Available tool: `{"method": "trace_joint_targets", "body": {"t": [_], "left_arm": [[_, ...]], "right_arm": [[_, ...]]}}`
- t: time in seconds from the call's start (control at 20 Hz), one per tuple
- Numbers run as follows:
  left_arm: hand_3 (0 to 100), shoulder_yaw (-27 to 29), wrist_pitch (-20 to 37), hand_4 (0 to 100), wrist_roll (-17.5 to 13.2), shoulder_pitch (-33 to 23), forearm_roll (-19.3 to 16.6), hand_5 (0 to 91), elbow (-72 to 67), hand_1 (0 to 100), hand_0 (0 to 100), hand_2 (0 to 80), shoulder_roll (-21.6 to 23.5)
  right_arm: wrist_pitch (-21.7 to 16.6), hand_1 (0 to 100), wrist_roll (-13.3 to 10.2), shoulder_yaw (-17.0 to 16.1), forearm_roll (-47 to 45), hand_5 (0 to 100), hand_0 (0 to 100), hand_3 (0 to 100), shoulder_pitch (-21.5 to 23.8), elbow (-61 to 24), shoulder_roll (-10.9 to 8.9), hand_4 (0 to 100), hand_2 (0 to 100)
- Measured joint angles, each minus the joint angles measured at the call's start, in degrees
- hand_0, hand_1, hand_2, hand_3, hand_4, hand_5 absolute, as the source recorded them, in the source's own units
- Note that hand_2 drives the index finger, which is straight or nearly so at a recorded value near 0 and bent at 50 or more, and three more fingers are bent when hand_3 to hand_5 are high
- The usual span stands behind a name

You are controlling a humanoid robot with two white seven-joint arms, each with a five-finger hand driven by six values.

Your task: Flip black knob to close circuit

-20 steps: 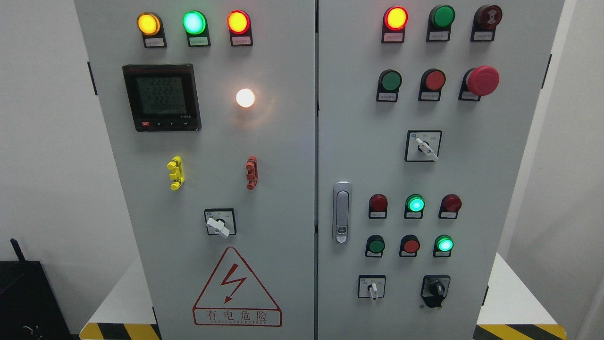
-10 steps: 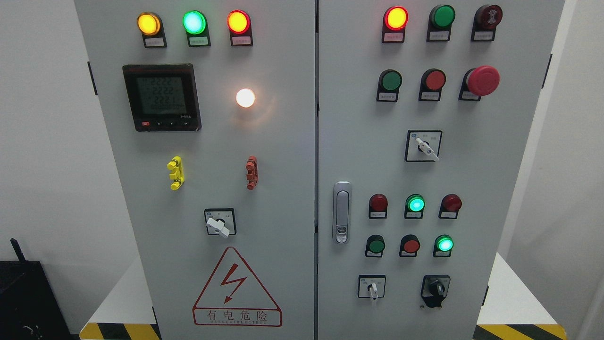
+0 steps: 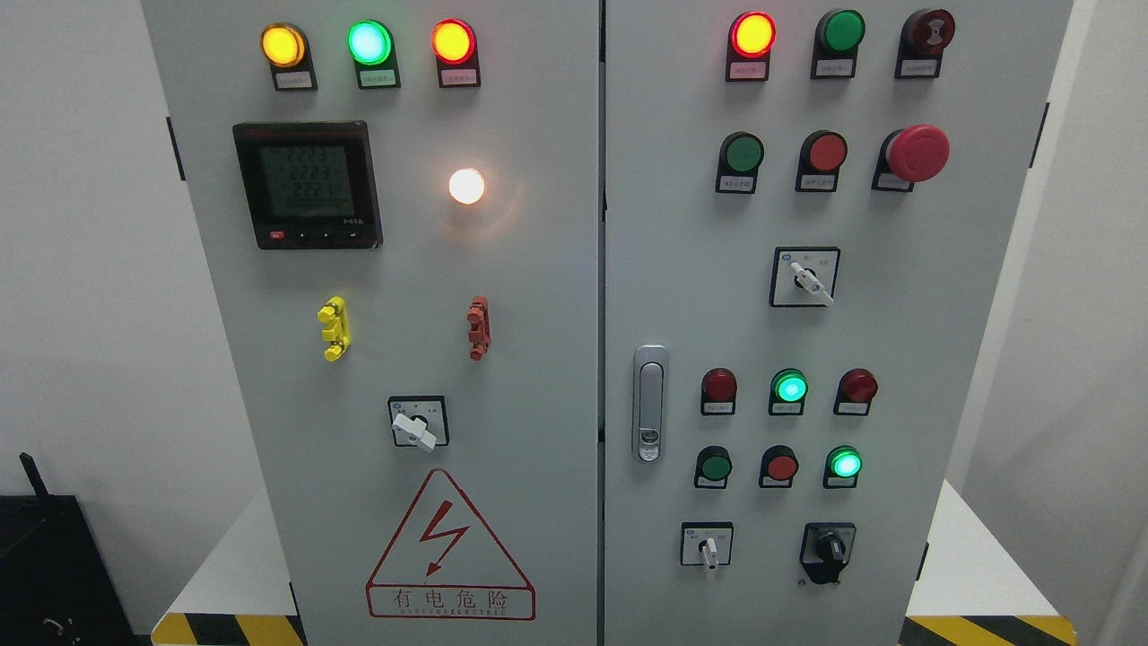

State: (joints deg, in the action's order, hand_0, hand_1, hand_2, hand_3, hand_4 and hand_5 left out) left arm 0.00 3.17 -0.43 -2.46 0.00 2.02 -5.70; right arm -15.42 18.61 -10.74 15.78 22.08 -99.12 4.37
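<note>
Head view puts the black knob (image 3: 828, 549) low on the right cabinet door (image 3: 682, 269): probably stiff and detented; pinch its small raised grip. Neither hand shows, so finger state is unknowable.

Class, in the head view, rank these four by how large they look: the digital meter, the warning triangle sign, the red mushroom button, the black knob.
1. warning triangle sign
2. digital meter
3. red mushroom button
4. black knob

The last two look close; the button also juts out toward the camera, so their order is unsure.
</note>
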Motion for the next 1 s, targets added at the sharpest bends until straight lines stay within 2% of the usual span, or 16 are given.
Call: {"method": "trace_joint_targets", "body": {"t": [0.1, 0.2, 0.25, 0.35, 0.55, 0.65, 0.75, 0.85, 1.0], "left_arm": [[5, 0.0, 0.0, 3, 0.0, 0.0, 0.0, 0.0, 0.0, 0, 0, 0.0, 0.0], [5, 0.0, 0.0, 3, 0.0, 0.0, 0.0, 0.0, 0.0, 0, 0, 0.0, 0.0], [5, 0.0, 0.0, 3, 0.0, 0.0, 0.0, 0.0, 0.0, 0, 0, 0.0, 0.0], [5, 0.0, 0.0, 3, 0.0, 0.0, 0.0, 0.0, 0.0, 0, 0, 0.0, 0.0], [5, 0.0, 0.0, 3, 0.0, 0.0, 0.0, 0.0, 0.0, 0, 0, 0.0, 0.0], [5, 0.0, 0.0, 3, 0.0, 0.0, 0.0, 0.0, 0.0, 0, 0, 0.0, 0.0], [5, 0.0, 0.0, 3, 0.0, 0.0, 0.0, 0.0, 0.0, 0, 0, 0.0, 0.0], [5, 0.0, 0.0, 3, 0.0, 0.0, 0.0, 0.0, 0.0, 0, 0, 0.0, 0.0], [5, 0.0, 0.0, 3, 0.0, 0.0, 0.0, 0.0, 0.0, 0, 0, 0.0, 0.0]], "right_arm": [[-1.5, 13, -1.2, -1.1, 9.3, 55, 0, 75, -0.8, -3.2, -0.62, 62, 54], [-2.1, 10, -3.1, -2.0, 18.5, 64, 0, 86, -2.2, -6.0, -1.24, 67, 66], [-2.1, 10, -3.6, -2.4, 22.3, 64, 0, 87, -3.1, -7.3, -1.53, 68, 67], [-1.7, 6, -4.3, -3.1, 30.1, 69, 0, 94, -5.0, -9.5, -2.02, 70, 75], [0.1, 3, -4.7, -4.0, 41.1, 73, 0, 100, -8.5, -12.7, -2.71, 75, 81], [1.3, 0, -4.2, -4.2, 45.5, 76, 0, 100, -10.1, -14.0, -2.98, 75, 84], [3.8, 0, -2.7, -4.1, 49.7, 78, 0, 100, -11.4, -15.0, -3.22, 76, 85], [6.3, 0, -1.3, -3.6, 53.1, 78, 0, 100, -12.7, -15.8, -3.42, 77, 86], [9.2, 0, -0.7, -2.5, 57.7, 79, 0, 100, -14.8, -16.4, -3.65, 77, 88]]}}
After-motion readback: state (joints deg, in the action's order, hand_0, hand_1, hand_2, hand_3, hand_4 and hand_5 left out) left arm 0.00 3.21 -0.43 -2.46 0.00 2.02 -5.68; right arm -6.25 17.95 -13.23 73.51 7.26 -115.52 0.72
